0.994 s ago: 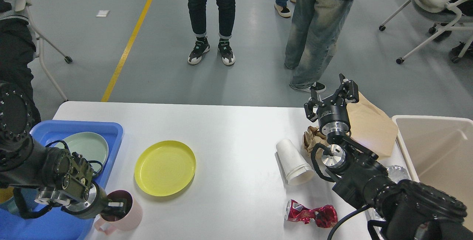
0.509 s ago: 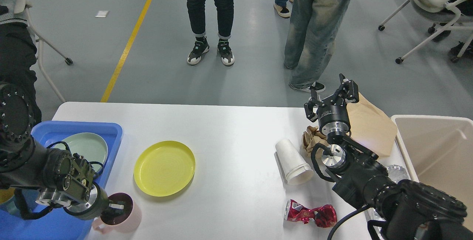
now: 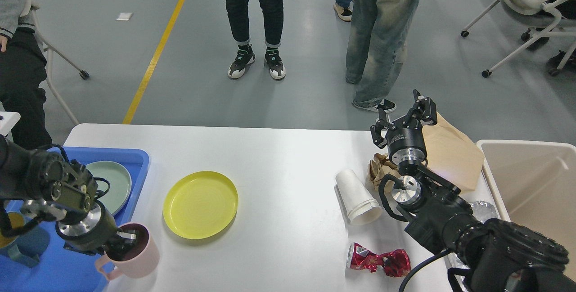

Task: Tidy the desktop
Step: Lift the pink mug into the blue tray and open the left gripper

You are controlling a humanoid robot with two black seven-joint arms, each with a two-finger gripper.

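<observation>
The white desktop point(image 3: 279, 157) carries a yellow plate point(image 3: 200, 204), a white paper cup point(image 3: 357, 195) on its side, crumpled brown paper point(image 3: 378, 168), a brown paper bag point(image 3: 450, 150) and a crushed red can point(image 3: 380, 260). My left gripper point(image 3: 123, 242) is shut on the rim of a pink mug point(image 3: 139, 258) at the front left, one finger inside it, by the blue tray's edge. My right gripper point(image 3: 405, 110) is open and empty, raised over the table's far right edge above the crumpled paper.
A blue tray point(image 3: 130, 157) at the left holds a green plate point(image 3: 112, 184). A beige bin point(image 3: 535, 179) stands at the right, with crumpled foil point(image 3: 483, 208) beside it. People stand on the floor beyond the table.
My left gripper has moved left and slightly up with the pink mug, toward the blue tray. The right arm has not moved.
</observation>
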